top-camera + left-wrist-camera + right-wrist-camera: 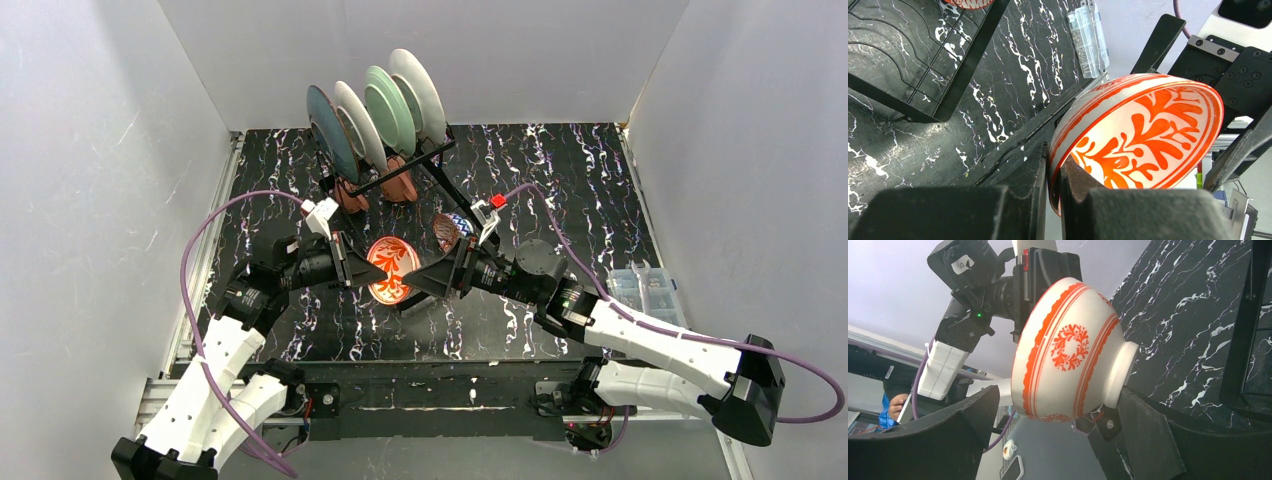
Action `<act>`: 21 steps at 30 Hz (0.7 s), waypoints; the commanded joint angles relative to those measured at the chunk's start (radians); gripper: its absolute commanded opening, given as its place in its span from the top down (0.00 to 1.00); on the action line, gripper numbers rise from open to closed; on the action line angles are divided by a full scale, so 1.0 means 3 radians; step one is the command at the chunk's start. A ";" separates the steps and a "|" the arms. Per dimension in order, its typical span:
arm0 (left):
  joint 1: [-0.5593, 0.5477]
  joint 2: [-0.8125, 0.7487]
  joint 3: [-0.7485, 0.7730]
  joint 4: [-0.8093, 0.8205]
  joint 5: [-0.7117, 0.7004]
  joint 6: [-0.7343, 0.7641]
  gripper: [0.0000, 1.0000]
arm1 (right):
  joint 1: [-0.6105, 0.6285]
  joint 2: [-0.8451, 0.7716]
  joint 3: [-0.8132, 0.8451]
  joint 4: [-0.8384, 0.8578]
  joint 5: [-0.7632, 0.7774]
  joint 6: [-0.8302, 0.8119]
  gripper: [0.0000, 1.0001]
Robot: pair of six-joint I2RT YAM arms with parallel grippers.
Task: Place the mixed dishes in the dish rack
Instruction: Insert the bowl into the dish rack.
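Left tool [1053, 172] is clamped on the rim of the red-patterned bowl [392, 268], holding it on edge in the air over the desk [560, 170], just in front of the dish rack [405, 168]. Right tool [1060, 395] is spread wide and straddles the same bowl, one finger by the foot and one off the rim; can't tell if either touches. Reads as a handover: a thin rim pinch is poor for setting down, and a grip across the body gives control. Rack holds four plates [388, 105] upright in the slots, mugs [350, 195] under them, and the second bowl [447, 232] on the flat base. Risk: left releasing before right closes.
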 commanded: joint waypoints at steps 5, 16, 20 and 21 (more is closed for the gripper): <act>0.0015 -0.0016 0.0073 -0.0038 -0.0036 0.0050 1.00 | 0.0057 -0.0060 0.0145 0.0488 0.0122 0.0070 0.12; 0.0013 0.0008 0.0032 0.0082 0.0056 -0.0058 1.00 | 0.0070 -0.0072 0.0070 0.0652 0.0119 0.0135 0.14; 0.0013 0.0017 0.0035 0.0109 0.0078 -0.0094 1.00 | 0.0080 -0.0083 0.0048 0.0674 0.0142 0.0146 0.19; 0.0012 0.0023 0.0035 0.0115 0.0088 -0.0100 1.00 | 0.0080 -0.0087 0.0040 0.0680 0.0151 0.0143 0.23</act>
